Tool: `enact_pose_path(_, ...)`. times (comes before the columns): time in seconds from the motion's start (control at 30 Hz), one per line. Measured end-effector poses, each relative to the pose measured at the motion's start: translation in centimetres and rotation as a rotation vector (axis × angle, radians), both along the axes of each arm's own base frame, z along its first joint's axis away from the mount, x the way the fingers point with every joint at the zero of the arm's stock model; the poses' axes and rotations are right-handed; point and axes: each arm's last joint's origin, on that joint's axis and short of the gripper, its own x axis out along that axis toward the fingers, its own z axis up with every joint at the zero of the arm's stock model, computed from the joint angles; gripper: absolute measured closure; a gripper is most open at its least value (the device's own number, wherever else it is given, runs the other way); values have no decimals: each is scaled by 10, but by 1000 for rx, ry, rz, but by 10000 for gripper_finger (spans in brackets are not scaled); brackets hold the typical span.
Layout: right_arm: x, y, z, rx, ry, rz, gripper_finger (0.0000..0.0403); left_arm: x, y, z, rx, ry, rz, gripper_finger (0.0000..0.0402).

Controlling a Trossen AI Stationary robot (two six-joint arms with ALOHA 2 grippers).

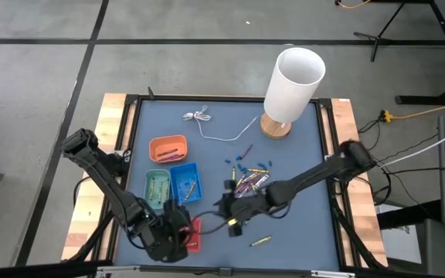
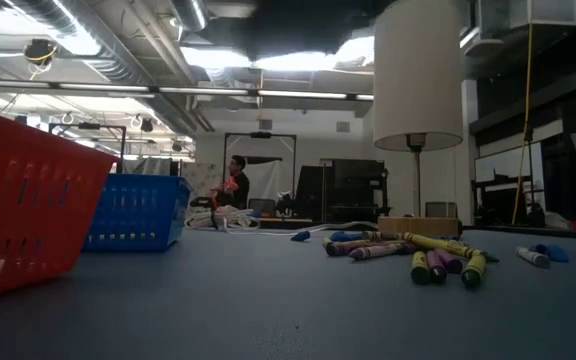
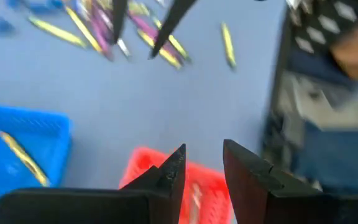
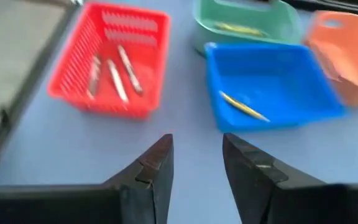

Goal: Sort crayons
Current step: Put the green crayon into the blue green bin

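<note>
Between the crayon heap and the baskets, well above the blue counter (image 1: 300, 224): my right end effector (image 4: 196, 163), fingers apart, nothing between them.

Item: crayons (image 1: 250, 182), loose heap of yellow, purple and pink sticks, lying on the counter just beside my right end effector, on its far side toward the lamp. One stray yellow crayon (image 1: 260, 241) lies apart, nearer the front edge.

Item: red basket (image 4: 112, 59), ahead of my right end effector, holding three pale crayons.

Item: blue basket (image 4: 272, 84), beside the red one, one yellow crayon inside.

Item: green basket (image 4: 246, 25), to the left of the blue one, yellow crayons inside.

Item: orange basket (image 4: 347, 53), beyond the blue one; contents hard to tell from my wrist view.

Right arm pose: reaches from the right edge of the counter, stretched out and slanting toward the front centre.

Left end effector (image 3: 202, 171): fingers apart, empty, hanging above the near rim of the red basket at the front left of the counter. Left arm bent at the elbow, coming from the left edge.

Other: white lamp (image 1: 292, 89) on a wooden base at the back, thin white cable (image 1: 211, 127) near it, small blue bits (image 1: 253, 166) by the heap. A seated person (image 2: 234, 185) shows far off in the room.
</note>
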Motion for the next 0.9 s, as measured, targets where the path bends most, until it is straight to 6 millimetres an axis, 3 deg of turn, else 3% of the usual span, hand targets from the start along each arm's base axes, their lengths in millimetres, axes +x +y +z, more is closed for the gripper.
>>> enact_pose_path(0.3,-87,-26,82,-164,84,-63,265,51,45,-7,38,-115,255,310)
enact_pose_path(0.43,-122,-32,100,-183,67,-93,265,78,77,-14,-8,-117,340,310)
enact_pose_path(0.7,-177,-46,79,-135,77,-128,265,123,132,-38,-40,-104,378,310)
enact_pose_path(0.9,-199,-60,47,-76,91,-196,265,138,160,-64,-23,-44,449,310)
